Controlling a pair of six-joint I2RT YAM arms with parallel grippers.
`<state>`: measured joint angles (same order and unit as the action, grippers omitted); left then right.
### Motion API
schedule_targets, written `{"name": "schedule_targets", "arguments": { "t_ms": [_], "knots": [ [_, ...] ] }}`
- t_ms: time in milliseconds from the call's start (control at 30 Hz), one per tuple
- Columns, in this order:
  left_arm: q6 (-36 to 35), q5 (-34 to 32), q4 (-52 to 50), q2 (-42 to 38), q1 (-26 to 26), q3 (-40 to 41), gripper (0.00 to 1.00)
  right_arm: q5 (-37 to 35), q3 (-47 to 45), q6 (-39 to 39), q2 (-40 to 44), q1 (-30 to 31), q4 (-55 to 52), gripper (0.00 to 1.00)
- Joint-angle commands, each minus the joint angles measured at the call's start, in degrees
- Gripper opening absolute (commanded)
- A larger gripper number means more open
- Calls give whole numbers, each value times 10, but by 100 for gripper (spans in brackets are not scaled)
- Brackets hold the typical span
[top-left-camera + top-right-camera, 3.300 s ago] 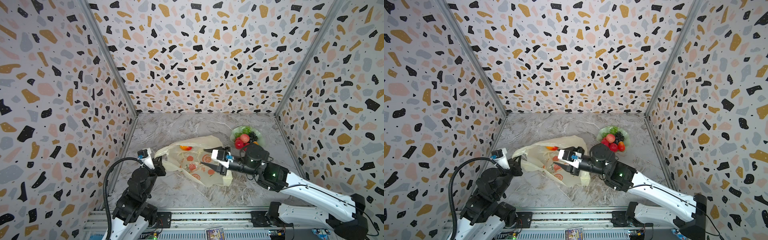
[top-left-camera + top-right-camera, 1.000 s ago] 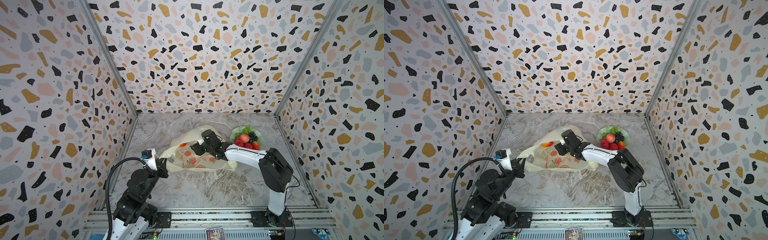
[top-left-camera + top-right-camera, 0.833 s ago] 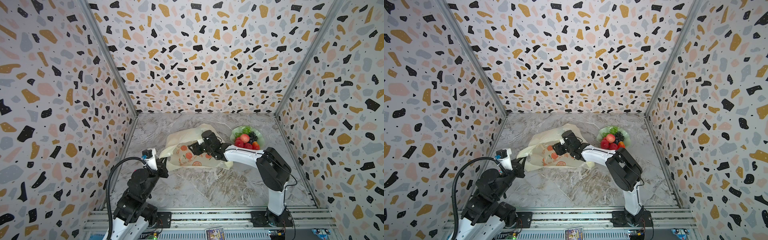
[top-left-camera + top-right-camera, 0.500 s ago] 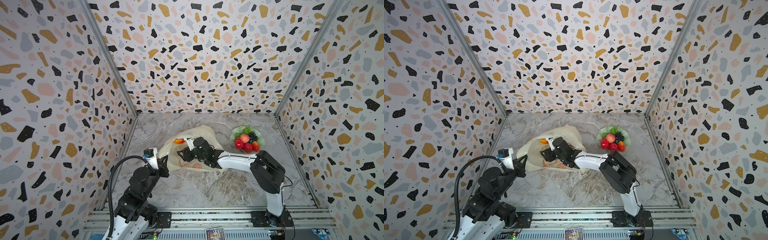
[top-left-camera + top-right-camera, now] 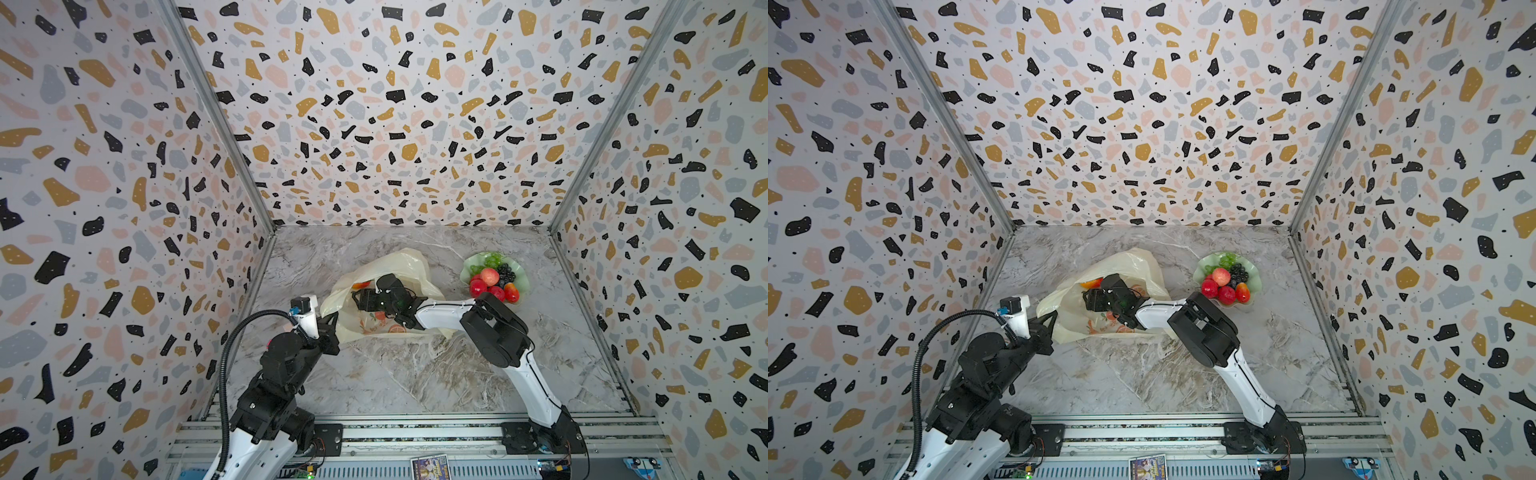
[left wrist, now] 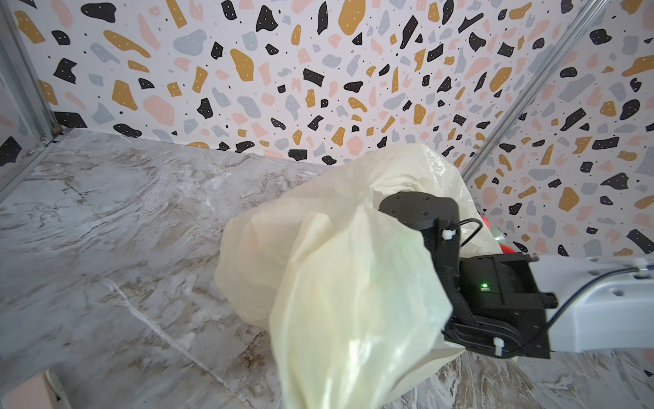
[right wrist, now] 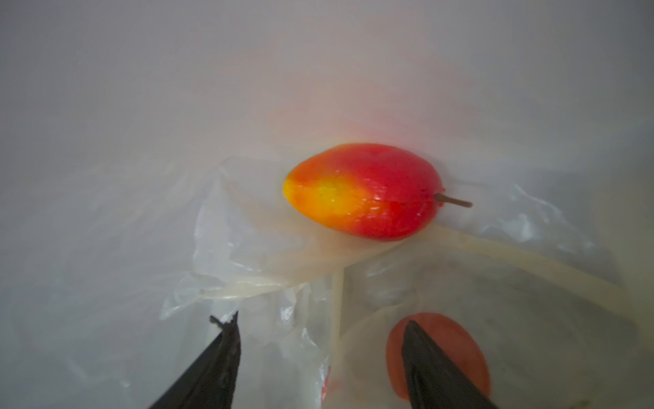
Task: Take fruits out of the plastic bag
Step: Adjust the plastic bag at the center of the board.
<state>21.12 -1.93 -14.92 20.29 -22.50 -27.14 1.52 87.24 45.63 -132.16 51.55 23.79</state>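
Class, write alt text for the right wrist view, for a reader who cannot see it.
A red-yellow mango-like fruit lies inside the translucent plastic bag, ahead of the open right gripper, whose dark jaws stand apart, short of it.

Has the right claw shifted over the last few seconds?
Yes. The right gripper has moved away from the green dish, deeper into the plastic bag.

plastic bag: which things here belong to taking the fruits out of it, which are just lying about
Job: plastic bag; mango-like fruit inside it; fruits on green dish; left gripper pinching bag; right gripper open in bag.
Lying about: printed card.
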Motion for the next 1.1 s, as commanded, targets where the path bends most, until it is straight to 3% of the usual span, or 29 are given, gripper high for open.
{"name": "schedule_targets", "arguments": {
  "t_ms": [0, 333, 500, 867, 1067],
  "knots": [
    [-10, 9, 26, 2, 3, 5, 3, -27, 17, 40, 4, -7, 34, 74],
    [-17, 56, 35, 26, 3, 7, 0, 0, 26, 102, -47, -29, 152, 73],
    [-19, 78, 38, 38, 3, 7, 0, 12, 58, 119, -77, -35, 162, 72],
    [-34, 195, 54, 58, -4, 8, 0, 82, 50, 172, -109, -58, 287, 68],
    [-25, 258, 20, 83, -3, -21, 0, 71, 28, 167, -87, -59, 261, 68]
  ]
}}
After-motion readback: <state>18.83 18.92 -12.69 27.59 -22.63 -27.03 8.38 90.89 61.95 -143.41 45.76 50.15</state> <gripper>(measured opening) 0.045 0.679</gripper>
